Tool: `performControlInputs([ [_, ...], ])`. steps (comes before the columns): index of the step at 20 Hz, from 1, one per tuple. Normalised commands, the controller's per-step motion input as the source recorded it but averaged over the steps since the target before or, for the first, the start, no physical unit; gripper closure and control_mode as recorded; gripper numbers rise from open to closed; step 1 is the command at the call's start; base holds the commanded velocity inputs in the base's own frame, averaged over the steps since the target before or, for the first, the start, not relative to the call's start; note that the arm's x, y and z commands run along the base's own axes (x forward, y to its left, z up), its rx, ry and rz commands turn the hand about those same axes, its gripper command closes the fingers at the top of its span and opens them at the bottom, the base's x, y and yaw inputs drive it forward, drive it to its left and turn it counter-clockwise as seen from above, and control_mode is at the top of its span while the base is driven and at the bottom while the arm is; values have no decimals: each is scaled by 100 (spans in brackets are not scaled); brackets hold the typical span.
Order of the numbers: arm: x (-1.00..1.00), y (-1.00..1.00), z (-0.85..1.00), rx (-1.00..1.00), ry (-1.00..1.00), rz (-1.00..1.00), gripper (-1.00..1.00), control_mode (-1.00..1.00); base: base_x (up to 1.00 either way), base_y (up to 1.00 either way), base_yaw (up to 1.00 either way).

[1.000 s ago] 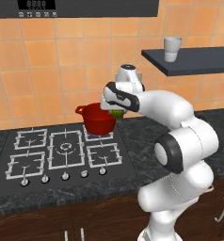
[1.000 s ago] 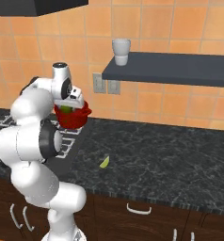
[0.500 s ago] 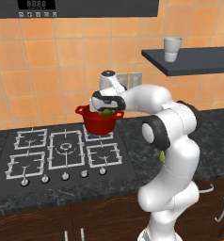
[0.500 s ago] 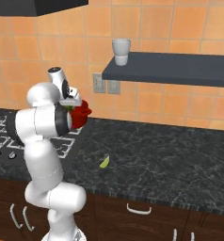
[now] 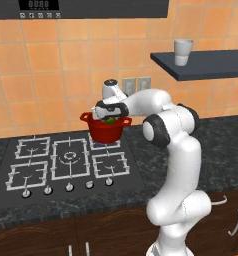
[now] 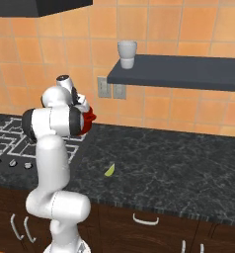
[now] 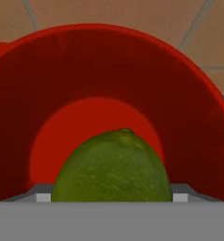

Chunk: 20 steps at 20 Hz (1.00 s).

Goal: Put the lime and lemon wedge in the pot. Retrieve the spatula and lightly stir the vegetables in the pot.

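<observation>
Step in hand: first drop, lime into pot. My jaws are pinching the lime [image 7: 113,165]; it sits right at the bottom of the hand view with the pot's [image 7: 109,75] red interior spread out behind it, so I'm lined up over the mouth. In the left base view the gripper [image 5: 110,119] hovers just above the pot [image 5: 107,131] rim, with the lime [image 5: 110,120] a green spot between the fingers. The pot stands on the rear right burner of the hob [image 5: 66,162].

Lemon wedge [image 6: 109,170] lies on the counter [image 6: 178,163], well apart from the pot, off to the hob's right. Untouched.

Spatula: can't spot it from here.

Next move, my read: spread the jaws and let the lime fall. It should land on the pot floor, though a round fruit will roll. Then lift clear of the rim, swing right and down to the wedge. It's small and low on the counter, so the grasp needs a close, flat approach.
</observation>
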Motion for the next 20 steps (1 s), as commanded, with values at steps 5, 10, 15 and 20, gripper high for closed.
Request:
performControlInputs([
  [5, 45, 2, -32, 0, 0, 0, 100, -100, 0, 0, 0],
  [10, 31, 12, -31, 0, 0, 0, -100, -100, 0, 0, 0],
  [15, 1, -2, -4, 0, 0, 0, -100, -100, 0, 0, 0],
  [20, -14, -3, 13, 0, 0, 0, -100, -100, 0, 0, 0],
])
